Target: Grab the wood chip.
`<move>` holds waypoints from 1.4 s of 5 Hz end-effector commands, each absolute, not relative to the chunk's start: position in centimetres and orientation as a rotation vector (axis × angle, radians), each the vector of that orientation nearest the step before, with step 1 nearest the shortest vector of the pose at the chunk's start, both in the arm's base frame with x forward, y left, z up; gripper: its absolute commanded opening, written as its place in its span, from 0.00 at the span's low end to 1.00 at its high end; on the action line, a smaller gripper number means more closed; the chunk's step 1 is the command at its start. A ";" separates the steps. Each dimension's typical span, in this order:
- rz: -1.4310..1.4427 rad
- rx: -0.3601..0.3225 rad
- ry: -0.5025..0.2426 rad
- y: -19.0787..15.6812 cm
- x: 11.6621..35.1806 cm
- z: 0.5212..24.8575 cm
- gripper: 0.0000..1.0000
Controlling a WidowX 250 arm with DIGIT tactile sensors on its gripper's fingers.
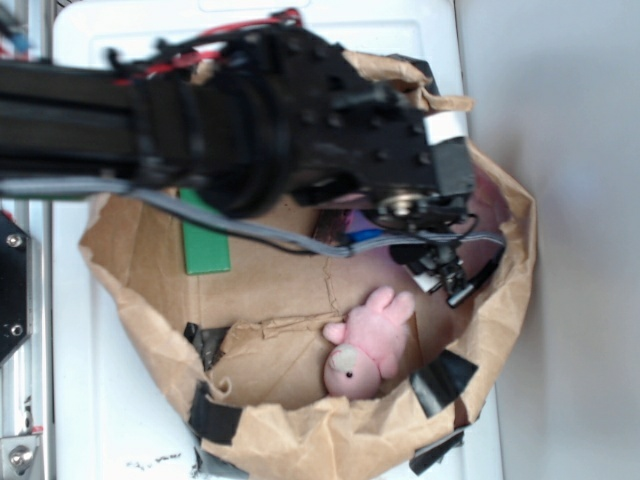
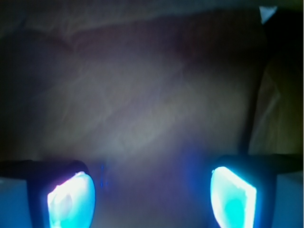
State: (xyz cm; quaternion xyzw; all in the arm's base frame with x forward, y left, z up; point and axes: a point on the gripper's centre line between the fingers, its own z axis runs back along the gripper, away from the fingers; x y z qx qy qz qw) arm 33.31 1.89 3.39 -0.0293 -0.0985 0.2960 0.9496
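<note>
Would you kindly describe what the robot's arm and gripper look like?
The arm is matte black and bulky, studded with screws, with red wires on top, a grey cable beneath and a white label near the wrist. The gripper has black fingers whose pads glow cyan.

A crumpled brown paper bag [image 1: 300,440], laid open on a white worktop [image 1: 90,400], held a green block and a pink plush bunny.

The flat green block [image 1: 205,245] lay left of the frame's centre on the bag's creased floor. The pink plush bunny [image 1: 365,345] sat lower and right of centre, well apart from the block, its feet pointing to the upper right. Strips of black tape [image 1: 212,418] patched the bag's rim along the lower edge. In the wrist view, dim, blurred brown paper filled most of the frame.
</note>
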 end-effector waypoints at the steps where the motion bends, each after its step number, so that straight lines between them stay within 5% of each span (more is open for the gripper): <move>1: 0.585 -0.066 -0.210 0.5 34.0 4.9 1.00; 3: 0.613 -0.142 -0.160 2.0 32.6 8.9 1.00; 7: 0.542 -0.076 -0.176 3.9 30.6 6.3 1.00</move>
